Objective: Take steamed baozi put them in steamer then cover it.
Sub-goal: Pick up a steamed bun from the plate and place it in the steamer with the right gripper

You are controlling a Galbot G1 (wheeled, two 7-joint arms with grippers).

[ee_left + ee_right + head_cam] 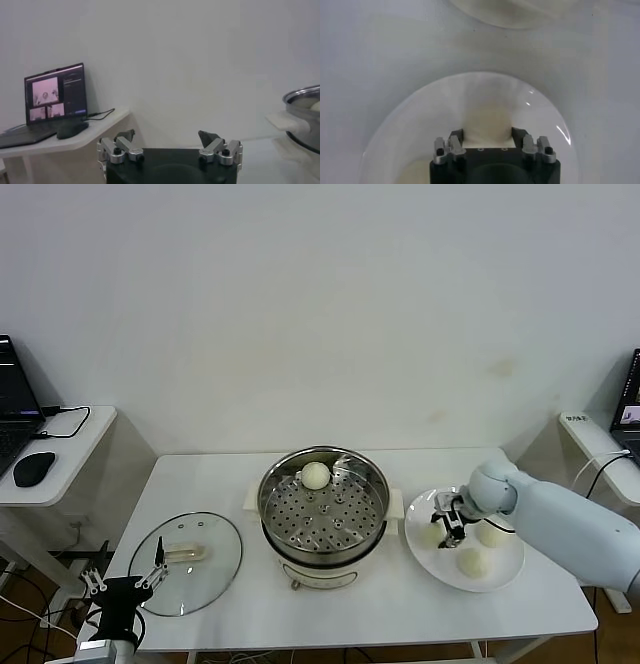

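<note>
The steamer (323,509) stands mid-table with one baozi (316,475) on its perforated tray. Three baozi lie on a white plate (500,576) to its right. My right gripper (450,519) is down on the plate, its fingers closed on either side of the nearest baozi (432,534), which rests on the plate. In the right wrist view that baozi (487,117) fills the gap between the fingers of the gripper (487,134). The glass cover (187,562) lies flat at the left of the table. My left gripper (125,576) is open and empty at the table's front left edge.
A side table at the left holds a laptop (10,399) and a mouse (33,468); the laptop also shows in the left wrist view (56,97). Another laptop sits at the far right edge. The steamer's rim shows in the left wrist view (305,117).
</note>
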